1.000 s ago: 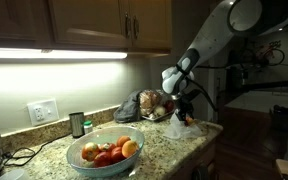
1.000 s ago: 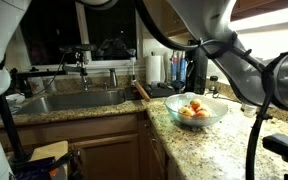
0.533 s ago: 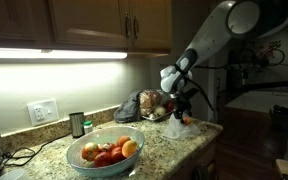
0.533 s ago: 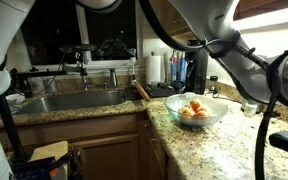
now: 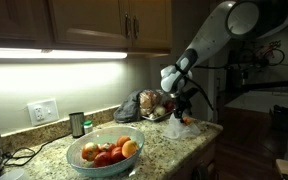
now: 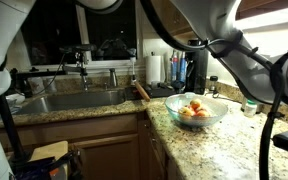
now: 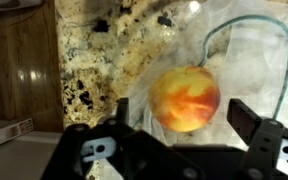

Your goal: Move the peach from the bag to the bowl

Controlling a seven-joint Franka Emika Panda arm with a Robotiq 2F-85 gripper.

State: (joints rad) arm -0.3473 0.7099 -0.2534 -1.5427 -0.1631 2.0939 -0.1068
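**Change.** Arm (image 5: 219, 35): same pose as half a second ago, and only slightly shifted from a second ago. Bowl and its fruit have not moved.

**Gripper** (image 7: 182, 120): jaws wide. In the wrist view one finger (image 7: 121, 118) stands just right of the peach and the other is off to its left with a clear gap. It grips nothing.

**Peach** (image 7: 185, 97): yellow-red, between the fingers. It lies on the clear bag (image 7: 254, 50), which spreads to the gripper's right and beyond it.

**Surface and room**, in an exterior view, left to right:
- outlet (image 5: 42, 110) on the wall, far left of the gripper
- dark can (image 5: 77, 124)
- bowl (image 5: 89, 159), glass, holding red and orange fruit, well left of the gripper and apart from it
- grey bundle (image 5: 142, 104) just left of the gripper
- pale bag directly beneath the gripper
- counter (image 5: 169, 145): speckled granite, ending just right of the gripper
- wood cabinets (image 5: 94, 22) above, lit underneath by a strip light

In an exterior view, a sink (image 6: 69, 101) and faucet (image 6: 82, 58) lie left of the bowl.
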